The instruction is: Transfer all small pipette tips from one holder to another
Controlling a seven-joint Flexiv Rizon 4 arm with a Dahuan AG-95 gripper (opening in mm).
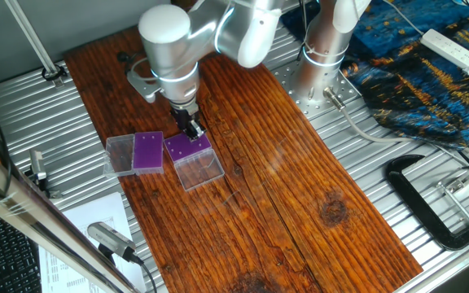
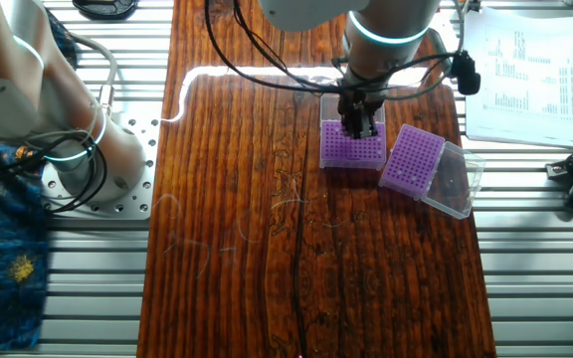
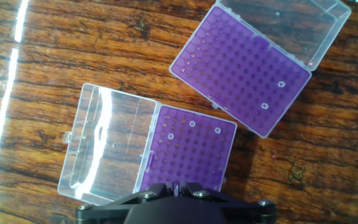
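No text, label, brand or number could be read. A printed paper sheet [image 2: 521,72] lay on the metal surface beyond the wooden board [image 2: 296,249], its lines of print too small to make out. Another view of that sheet was equally illegible.

Arm enters from 12 o'clock in one fixed view, wrist vertical. Gripper [image 1: 192,129] points straight down, fingers close together; gap not discernible.
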